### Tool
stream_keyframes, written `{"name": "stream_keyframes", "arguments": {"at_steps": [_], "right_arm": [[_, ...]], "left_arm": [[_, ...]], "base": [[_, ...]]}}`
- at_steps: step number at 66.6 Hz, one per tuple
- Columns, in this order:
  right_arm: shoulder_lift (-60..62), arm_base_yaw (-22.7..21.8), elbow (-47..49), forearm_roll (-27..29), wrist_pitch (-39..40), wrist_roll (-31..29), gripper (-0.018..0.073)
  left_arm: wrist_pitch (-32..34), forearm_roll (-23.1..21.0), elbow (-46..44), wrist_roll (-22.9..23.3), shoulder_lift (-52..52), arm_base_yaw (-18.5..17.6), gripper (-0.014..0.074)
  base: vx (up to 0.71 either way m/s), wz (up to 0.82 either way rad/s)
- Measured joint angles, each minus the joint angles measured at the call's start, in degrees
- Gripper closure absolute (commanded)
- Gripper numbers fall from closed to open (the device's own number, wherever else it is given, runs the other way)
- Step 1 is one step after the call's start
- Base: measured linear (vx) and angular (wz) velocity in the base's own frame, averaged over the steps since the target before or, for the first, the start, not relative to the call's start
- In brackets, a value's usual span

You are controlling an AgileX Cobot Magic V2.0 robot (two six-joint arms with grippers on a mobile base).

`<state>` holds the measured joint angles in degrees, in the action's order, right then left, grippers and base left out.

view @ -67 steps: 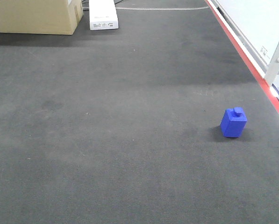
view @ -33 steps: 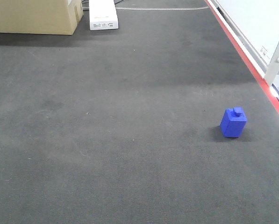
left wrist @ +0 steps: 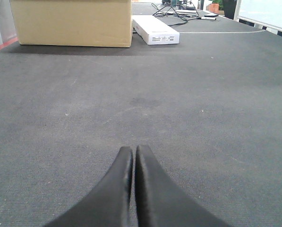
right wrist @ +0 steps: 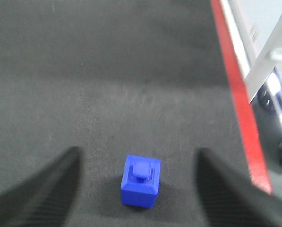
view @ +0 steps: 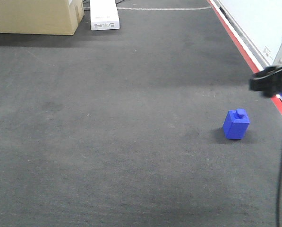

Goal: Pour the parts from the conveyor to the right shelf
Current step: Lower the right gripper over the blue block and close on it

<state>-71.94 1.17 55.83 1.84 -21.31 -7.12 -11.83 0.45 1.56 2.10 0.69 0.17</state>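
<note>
One part, a small bright-blue cube [view: 236,124] with a stud on top, stands upright on the dark-grey conveyor [view: 131,118] near its right side. In the right wrist view the cube [right wrist: 140,181] sits between the spread fingers of my right gripper [right wrist: 137,153], which is open and touches nothing. From the front, the right arm [view: 273,79] shows as a blurred dark shape above and to the right of the cube. My left gripper [left wrist: 132,149] is shut and empty, well above bare conveyor [left wrist: 202,94]. The right shelf is out of view.
A red stripe [view: 244,47] and white rail run along the conveyor's right edge, with a white post [right wrist: 266,66] beyond. At the far end stand a cardboard box [view: 34,16] and a flat white box [view: 104,14], with cables [left wrist: 178,12] behind them.
My right arm has come into the front view from the right edge, above the cube. The cube has not moved.
</note>
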Motion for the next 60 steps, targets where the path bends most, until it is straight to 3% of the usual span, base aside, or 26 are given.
{"name": "stream_keyframes", "arguments": {"at_steps": [4,12,20,41,60], "right_arm": [[-2.4,0.0,0.1,0.0,1.0,0.0,-0.0171],[-6.2,0.0,0.3,0.1,4.7,0.0,-0.0161],[-8.7,0.0,2.8,1.3,3.0,0.7,-0.0147],[-19.3,0.0,21.6,2.1,-21.1,3.3,-0.0127],[-33.2,0.0,40.8,-1.8,-44.5,4.5,-0.0111]], "left_arm": [[0.0,0.0,0.0,0.0,0.0,0.0,0.0603],[0.0,0.0,0.0,0.0,0.0,0.0,0.0603],[0.0,0.0,0.0,0.0,0.0,0.0,0.0603],[0.0,0.0,0.0,0.0,0.0,0.0,0.0603],[0.0,0.0,0.0,0.0,0.0,0.0,0.0603]], "base": [[0.0,0.0],[0.0,0.0],[0.0,0.0],[0.0,0.0],[0.0,0.0]]}}
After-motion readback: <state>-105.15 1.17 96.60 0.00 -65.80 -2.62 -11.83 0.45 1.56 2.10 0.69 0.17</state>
